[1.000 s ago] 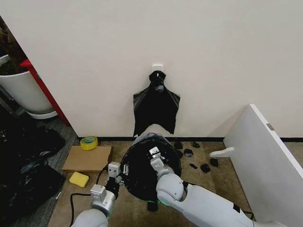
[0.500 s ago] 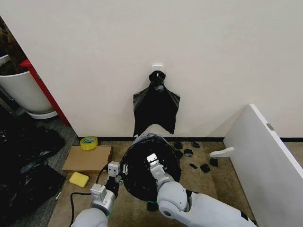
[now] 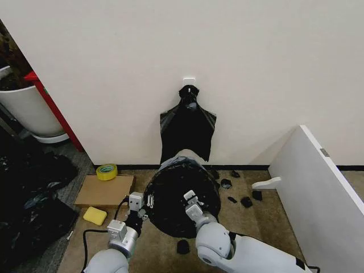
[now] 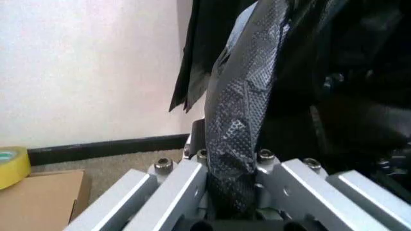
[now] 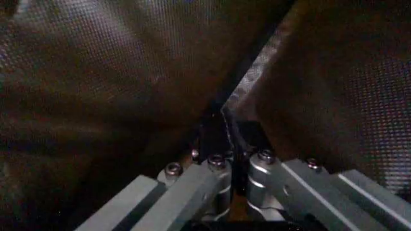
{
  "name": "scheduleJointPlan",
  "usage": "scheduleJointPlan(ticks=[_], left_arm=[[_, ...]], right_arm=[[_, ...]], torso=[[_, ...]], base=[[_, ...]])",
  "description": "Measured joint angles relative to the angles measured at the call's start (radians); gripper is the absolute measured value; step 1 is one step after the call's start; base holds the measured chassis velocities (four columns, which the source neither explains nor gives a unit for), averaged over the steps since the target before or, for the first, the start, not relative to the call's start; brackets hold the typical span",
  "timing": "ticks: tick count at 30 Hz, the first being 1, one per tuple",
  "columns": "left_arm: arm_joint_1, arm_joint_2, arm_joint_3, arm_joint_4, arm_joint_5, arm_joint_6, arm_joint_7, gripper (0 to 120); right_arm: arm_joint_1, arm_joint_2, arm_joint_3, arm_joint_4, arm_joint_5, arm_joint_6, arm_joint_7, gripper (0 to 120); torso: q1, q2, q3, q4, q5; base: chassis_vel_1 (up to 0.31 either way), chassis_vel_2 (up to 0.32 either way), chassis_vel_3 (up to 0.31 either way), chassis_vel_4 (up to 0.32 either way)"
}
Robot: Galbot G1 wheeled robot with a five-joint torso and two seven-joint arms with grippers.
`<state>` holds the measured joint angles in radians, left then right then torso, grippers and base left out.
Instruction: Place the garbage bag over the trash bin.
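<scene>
My left claw [image 4: 231, 192] and right claw [image 5: 234, 163] each pinch a fold of the garbage bag [image 3: 179, 199]; I should pull evenly, seating it over the trash bin [image 3: 183, 153].

The right gripper [image 3: 190, 200] has slid lower in the frame, stretching the garbage bag [image 3: 181, 196] wider over the bin.

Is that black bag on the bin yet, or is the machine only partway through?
Partway. Done: the garbage bag is spread open as a wide black mouth above the trash bin, whose white side peeks out behind it. In hand: the left gripper and right gripper each pinch a fold of its plastic, jaws shut. Left: drawing the bag down around the bin; how far the rim is covered cannot be judged here.
</scene>
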<state>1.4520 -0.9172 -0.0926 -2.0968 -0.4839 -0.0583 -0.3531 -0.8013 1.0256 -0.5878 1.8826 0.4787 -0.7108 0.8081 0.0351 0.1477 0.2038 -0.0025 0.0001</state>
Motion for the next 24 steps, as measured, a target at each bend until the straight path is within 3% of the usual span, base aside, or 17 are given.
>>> scheduleJointPlan(ticks=[8,14,24], left_arm=[[-0.006,0.002,0.004,0.010,0.001,0.000,-0.001,0],[-0.009,0.007,0.003,0.011,0.004,0.000,0.003,0],[-0.010,0.010,0.005,0.002,0.003,-0.019,0.016,0]], right_arm=[[-0.025,-0.003,0.000,0.084,0.147,0.020,0.019,0],[-0.002,0.033,-0.001,0.108,0.369,-0.017,0.086,0],[0.033,0.074,-0.038,0.075,0.408,-0.020,0.094,0]], torso=[[0.000,0.000,0.000,0.0000,-0.0003],[0.000,0.000,0.000,0.0000,-0.0002],[0.000,0.000,0.000,0.0000,-0.0001]], base=[[0.000,0.000,0.000,0.000],[0.000,0.000,0.000,0.000],[0.000,0.000,0.000,0.000]])
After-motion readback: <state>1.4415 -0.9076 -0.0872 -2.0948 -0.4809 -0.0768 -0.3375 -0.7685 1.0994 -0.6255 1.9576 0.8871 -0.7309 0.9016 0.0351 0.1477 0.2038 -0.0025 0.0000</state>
